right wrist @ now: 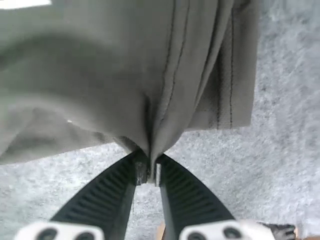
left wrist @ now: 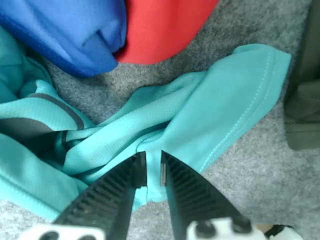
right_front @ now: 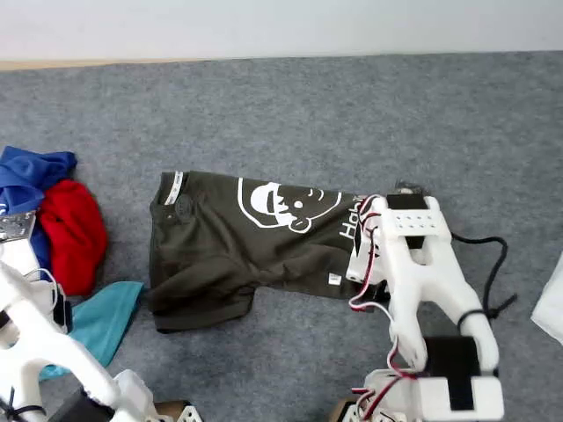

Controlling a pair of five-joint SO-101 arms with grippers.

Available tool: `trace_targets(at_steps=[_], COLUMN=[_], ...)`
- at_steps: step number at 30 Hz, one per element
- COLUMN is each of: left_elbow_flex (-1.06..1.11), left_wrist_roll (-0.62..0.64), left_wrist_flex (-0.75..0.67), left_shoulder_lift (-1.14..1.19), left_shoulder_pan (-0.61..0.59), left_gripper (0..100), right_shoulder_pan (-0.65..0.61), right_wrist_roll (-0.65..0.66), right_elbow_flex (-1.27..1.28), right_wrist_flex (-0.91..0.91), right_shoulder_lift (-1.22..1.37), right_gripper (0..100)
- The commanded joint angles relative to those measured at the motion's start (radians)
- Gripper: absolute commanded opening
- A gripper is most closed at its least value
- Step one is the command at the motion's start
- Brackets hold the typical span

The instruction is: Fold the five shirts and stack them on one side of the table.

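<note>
1. Olive shirt [right_front: 220, 255] lies spread across the middle of the grey tabletop [right_front: 352, 114]. Its collar is at the left, and a white print [right_front: 286, 205] faces up along its far half.
2. Its near-left part is rumpled, with creases running towards the near edge and a sleeve lying towards the near-left.
3. The right gripper [right wrist: 147, 172] sits at the shirt's right edge. Its fingers are pinched narrow on a fold of the olive shirt [right wrist: 125, 75], and the cloth rises in a ridge straight from between the tips.
4. In the high view the right arm [right_front: 422, 264] stretches from the near edge to that same right edge of the shirt.
5. The left gripper [left wrist: 152, 170] is at the near-left of the tabletop. Its fingers are drawn close together over the teal shirt [left wrist: 215, 110].
6. That teal shirt [right_front: 106, 321] lies crumpled just left of the olive shirt's near-left corner.
7. A red shirt [right_front: 75, 233] sits in a heap beyond the teal one, touching a blue shirt [right_front: 31, 176] farther left and farther back.
8. From the left wrist, the blue shirt [left wrist: 65, 30] and the red shirt [left wrist: 165, 25] lie side by side beyond the teal cloth.
9. A white cloth [right_front: 550, 303] shows at the right edge, well apart from the olive shirt.
</note>
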Motion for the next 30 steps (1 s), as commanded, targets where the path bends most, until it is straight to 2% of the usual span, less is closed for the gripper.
trace_targets(at_steps=[1,13,30], left_elbow_flex=[-0.008,-0.002,-0.002], left_wrist_roll=[0.000,0.000,0.000], left_wrist_flex=[0.006,0.006,0.012], left_shoulder_lift=[-0.029,-0.029,-0.029], left_shoulder_pan=[0.002,0.002,0.002], left_gripper=[5,5,5], right_shoulder_pan=[0.047,0.278,0.325], right_wrist_roll=[0.054,0.334,0.381], right_elbow_flex=[-0.038,-0.035,-0.031], right_wrist_flex=[-0.002,-0.163,-0.119], right_shoulder_lift=[-0.105,-0.134,0.031], right_gripper=[0.9,0.9,0.9])
